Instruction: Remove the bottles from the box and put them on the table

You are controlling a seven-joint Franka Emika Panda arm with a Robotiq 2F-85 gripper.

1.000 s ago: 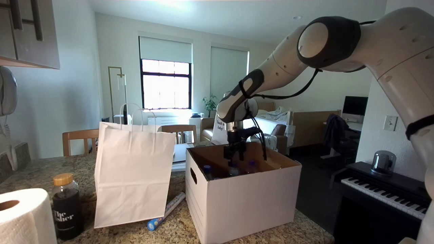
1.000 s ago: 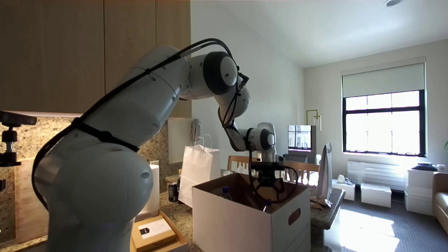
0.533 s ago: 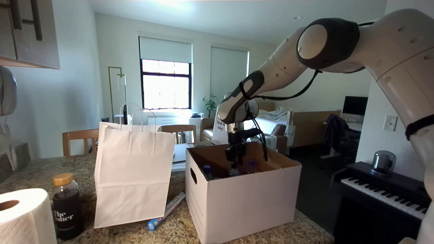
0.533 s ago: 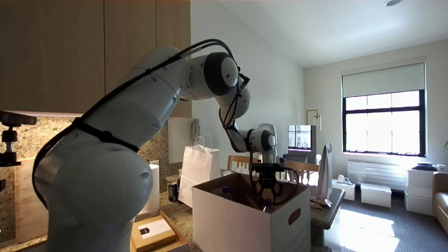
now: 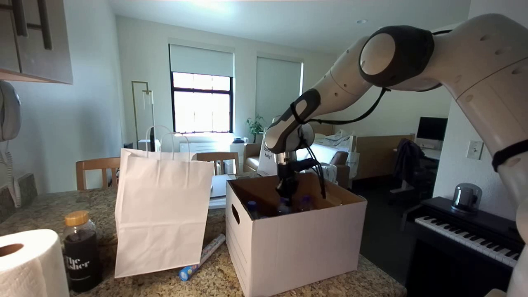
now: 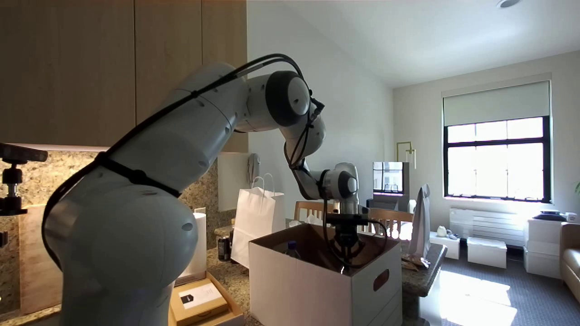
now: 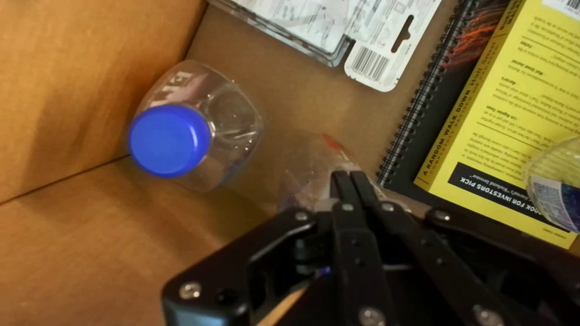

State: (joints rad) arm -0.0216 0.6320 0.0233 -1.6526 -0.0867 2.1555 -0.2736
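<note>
Tool (image 7: 350, 174) hanging inside box (image 5: 305, 247), jaws meeting, gripping nothing; box sitting on bench (image 5: 214, 270). Wrist view, inside box: blue-capped bottle (image 7: 199, 124) standing between nine and ten o'clock from tool, second bottle (image 7: 310, 176) hiding partly behind tool, third bottle (image 7: 555, 190) showing at three o'clock, yellow book (image 7: 489, 131) lying at two.

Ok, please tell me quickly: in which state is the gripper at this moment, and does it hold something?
Gripper: closed, with nothing visible in its grip, reaching down inside the box.
</note>
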